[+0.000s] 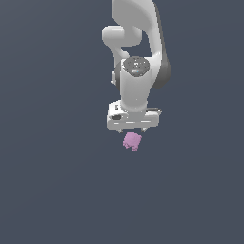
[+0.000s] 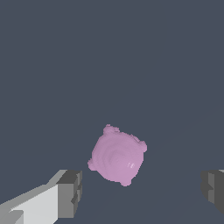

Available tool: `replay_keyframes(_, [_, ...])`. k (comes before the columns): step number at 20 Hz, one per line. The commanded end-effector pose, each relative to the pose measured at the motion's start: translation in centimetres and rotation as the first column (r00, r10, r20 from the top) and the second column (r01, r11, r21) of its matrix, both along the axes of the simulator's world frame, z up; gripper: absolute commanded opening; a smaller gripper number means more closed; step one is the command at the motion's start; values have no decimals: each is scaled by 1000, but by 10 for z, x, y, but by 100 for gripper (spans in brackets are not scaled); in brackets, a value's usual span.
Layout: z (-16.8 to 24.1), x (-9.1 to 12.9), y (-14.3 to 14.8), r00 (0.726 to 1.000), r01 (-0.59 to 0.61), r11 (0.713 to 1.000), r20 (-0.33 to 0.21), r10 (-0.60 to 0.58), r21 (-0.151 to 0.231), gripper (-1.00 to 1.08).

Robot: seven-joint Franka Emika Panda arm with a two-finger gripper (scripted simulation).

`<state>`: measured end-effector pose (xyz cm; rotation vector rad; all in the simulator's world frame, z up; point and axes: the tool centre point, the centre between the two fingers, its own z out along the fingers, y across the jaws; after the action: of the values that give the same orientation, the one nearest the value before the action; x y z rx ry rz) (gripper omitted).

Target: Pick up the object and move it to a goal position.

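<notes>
Slate-grey counter [image 1: 52,190] fills both views, and over it the white arm [image 1: 138,52] reaches down with its pincer [image 1: 133,128] pointing at the surface. The pincer stands wide open with nothing in its grip, its two grey fingertips [image 2: 70,192] set well apart on either side. Between and just beyond them in the wrist view lies the pink-lilac lumpy object [image 2: 117,155], touching neither; in the exterior view it sits just below the pincer.
</notes>
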<state>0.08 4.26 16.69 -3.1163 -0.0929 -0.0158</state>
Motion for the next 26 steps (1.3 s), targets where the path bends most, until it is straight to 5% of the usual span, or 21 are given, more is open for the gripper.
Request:
replay_keyframes(1, [0, 0, 0, 1000, 0, 1000, 0, 0, 0, 100])
replay_keyframes(26, [-29, -9, -5, 984, 176, 984, -27, -176, -5, 100])
